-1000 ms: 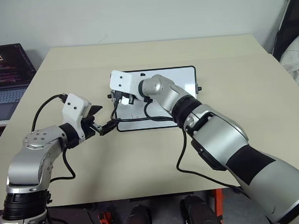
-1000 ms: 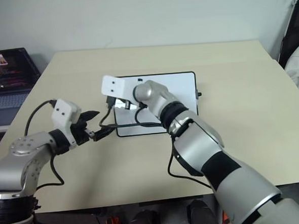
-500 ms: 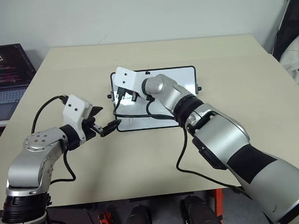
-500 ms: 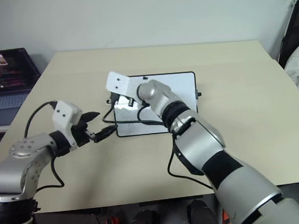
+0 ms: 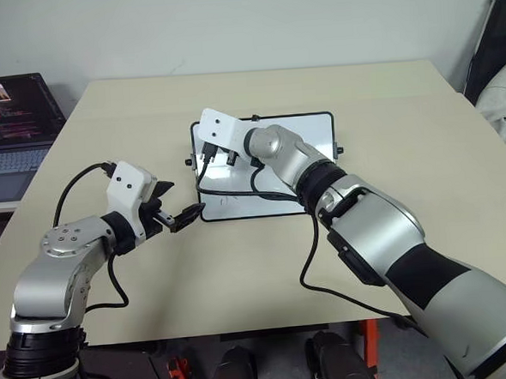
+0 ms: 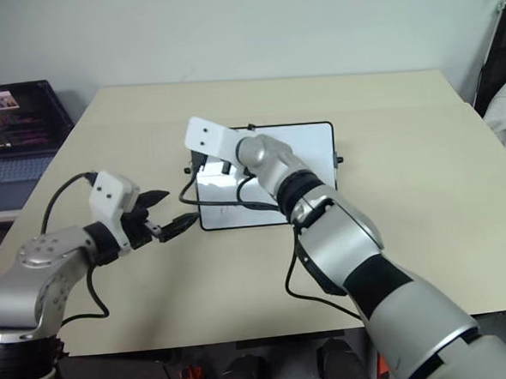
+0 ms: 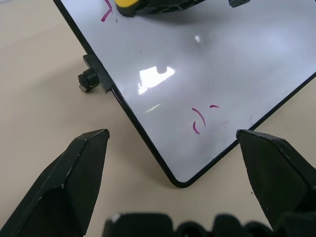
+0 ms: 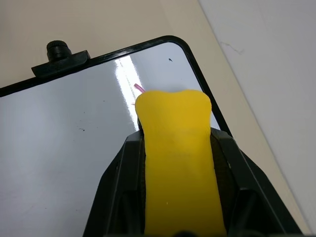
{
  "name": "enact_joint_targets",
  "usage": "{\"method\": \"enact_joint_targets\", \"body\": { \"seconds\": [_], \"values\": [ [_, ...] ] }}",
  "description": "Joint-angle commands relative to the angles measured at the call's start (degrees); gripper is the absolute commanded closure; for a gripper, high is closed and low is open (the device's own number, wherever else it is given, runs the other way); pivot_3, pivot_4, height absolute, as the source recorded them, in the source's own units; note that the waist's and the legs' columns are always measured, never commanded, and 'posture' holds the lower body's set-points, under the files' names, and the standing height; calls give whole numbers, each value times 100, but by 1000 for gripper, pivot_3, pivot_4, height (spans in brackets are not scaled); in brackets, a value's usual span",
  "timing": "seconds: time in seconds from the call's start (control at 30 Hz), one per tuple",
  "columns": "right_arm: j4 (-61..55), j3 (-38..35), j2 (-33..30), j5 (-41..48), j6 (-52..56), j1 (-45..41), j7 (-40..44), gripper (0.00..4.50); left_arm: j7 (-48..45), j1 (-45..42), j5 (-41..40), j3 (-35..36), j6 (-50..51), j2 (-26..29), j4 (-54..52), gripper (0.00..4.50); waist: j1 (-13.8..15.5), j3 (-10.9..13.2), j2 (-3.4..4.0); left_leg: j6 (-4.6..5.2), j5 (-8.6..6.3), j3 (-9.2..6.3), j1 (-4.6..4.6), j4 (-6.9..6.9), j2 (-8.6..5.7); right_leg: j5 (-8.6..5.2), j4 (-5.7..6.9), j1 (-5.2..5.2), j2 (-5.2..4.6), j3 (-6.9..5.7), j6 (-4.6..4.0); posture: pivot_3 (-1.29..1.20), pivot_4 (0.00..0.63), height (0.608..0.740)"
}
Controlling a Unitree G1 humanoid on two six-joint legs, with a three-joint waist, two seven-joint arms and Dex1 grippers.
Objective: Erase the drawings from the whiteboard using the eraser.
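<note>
Your two head eyes looked forward and down over desk (image 5: 384, 87), mid distance, sharing whole whiteboard (image 5: 314, 130). Left wrist camera sat close, low, facing whiteboard's near corner past own fingers (image 7: 69, 173). Right wrist camera sat closer still, above whiteboard's far corner. Both wrist views shared eraser (image 8: 177, 163).
</note>
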Motion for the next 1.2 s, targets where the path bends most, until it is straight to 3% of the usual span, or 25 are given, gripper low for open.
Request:
{"method": "enact_joint_targets", "body": {
  "seconds": [0.03, 0.13, 0.4, 0.83, 0.97, 1.07, 1.2],
  "values": [
    [-2, 171, 14, -154, 75, 61, 707, 3180, 42, -18, -27, 99, -53, 3, -243, 0, -8, 0, 0, 0, 0, 0, 0, 0, 0, 0, 0, 0, 0, 0, 0, 0, 150, 740],
    [-16, 267, 7, -243, 67, 103, 888, 3180, 47, -9, -37, 96, -46, -3, -256, 0, -14, 0, 0, 0, 0, 0, 7, 0, 0, 0, 2, 6, 3, -1, 0, 0, 150, 740],
    [-62, -108, -52, -30, -65, -205, -288, 3180, 48, -8, -35, 94, -39, 4, -259, 0, 2, 0, 0, 0, 0, -6, 6, 5, 0, 0, 3, 10, 2, -4, 0, 0, 150, 740],
    [-5, 20, 285, -159, 44, 70, 579, 3180, 123, 36, -31, 73, -19, -7, -350, 0, -28, 0, 0, 0, 0, 1, -1, 0, 1, 0, -2, -2, 2, 2, 0, 0, 150, 740],
    [-54, -248, 202, 7, -80, -140, -357, 3180, 145, 93, -32, 78, -28, -24, -370, 0, -26, 0, 0, 0, 0, -2, 0, 1, 1, 0, 0, 0, 1, 1, 0, 0, 150, 740],
    [-63, -447, 213, 132, -147, -277, -606, 3180, 158, 55, -21, 31, -33, -56, -350, 0, -21, 0, 1, 0, 0, -3, -1, 1, 1, 0, 1, -1, 0, 0, -1, 0, 150, 740],
    [-18, -344, 351, 60, -23, -146, 179, 3180, 146, -1, 3, -11, -51, -83, -310, 0, -27, 0, 0, 0, -1, 1, -2, 0, 1, 0, -3, -1, 1, 2, 0, 0, 150, 740]
  ]
}}
